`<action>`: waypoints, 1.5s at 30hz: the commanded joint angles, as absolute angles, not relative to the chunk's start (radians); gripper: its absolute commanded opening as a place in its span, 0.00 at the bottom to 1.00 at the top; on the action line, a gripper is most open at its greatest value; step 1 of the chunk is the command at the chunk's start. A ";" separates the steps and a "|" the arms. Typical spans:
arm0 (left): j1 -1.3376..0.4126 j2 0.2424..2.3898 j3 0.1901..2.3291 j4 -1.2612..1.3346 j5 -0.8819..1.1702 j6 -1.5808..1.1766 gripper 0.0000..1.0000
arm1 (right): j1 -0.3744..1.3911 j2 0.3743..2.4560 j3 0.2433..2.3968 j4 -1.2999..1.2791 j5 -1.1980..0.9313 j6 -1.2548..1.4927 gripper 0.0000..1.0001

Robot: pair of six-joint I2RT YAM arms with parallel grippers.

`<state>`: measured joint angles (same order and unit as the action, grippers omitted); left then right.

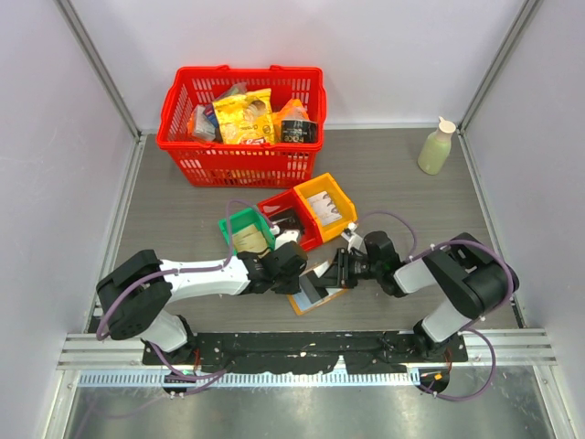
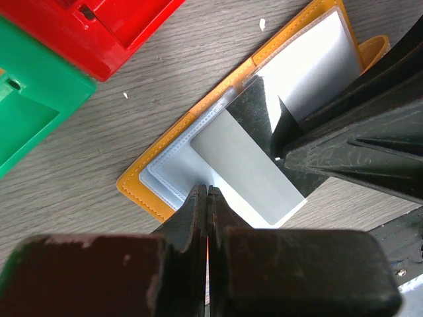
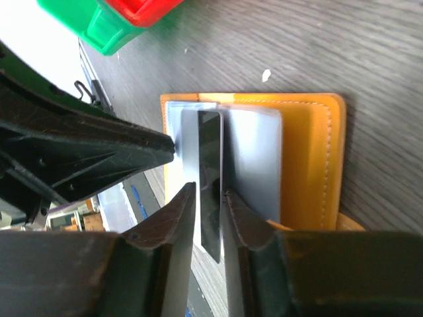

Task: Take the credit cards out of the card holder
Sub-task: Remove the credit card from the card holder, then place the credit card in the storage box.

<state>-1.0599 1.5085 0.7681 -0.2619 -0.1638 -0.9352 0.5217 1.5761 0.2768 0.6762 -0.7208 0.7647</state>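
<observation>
Your closed left end effector (image 2: 207, 193) touches the flat tan-orange card holder (image 2: 135, 191); your right end effector (image 3: 209, 190), slightly parted, straddles a thin grey card (image 3: 210, 142) lengthwise.

The top camera sits high over the near edge of the counter (image 1: 411, 183) and looks down on all of it, out to the far edge. The left wrist camera sits close over the card holder (image 2: 142, 193), sighting along the left tool (image 2: 207, 191) with the bins (image 2: 39, 99) at its upper left. The right wrist camera is just as near, looking along the right tool (image 3: 210, 191) from the opposite side. All three views share the card holder, and each wrist view catches the other tool.
</observation>
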 commanded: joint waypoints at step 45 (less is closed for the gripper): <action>-0.778 1.072 0.942 -0.396 0.090 -1.109 1.00 | 0.878 0.710 0.526 -0.017 -0.003 0.074 0.01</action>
<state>-0.8204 1.0748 0.8886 -0.3737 -0.0807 -1.0496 0.7425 0.6624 0.4675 -0.0769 -0.2558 0.2882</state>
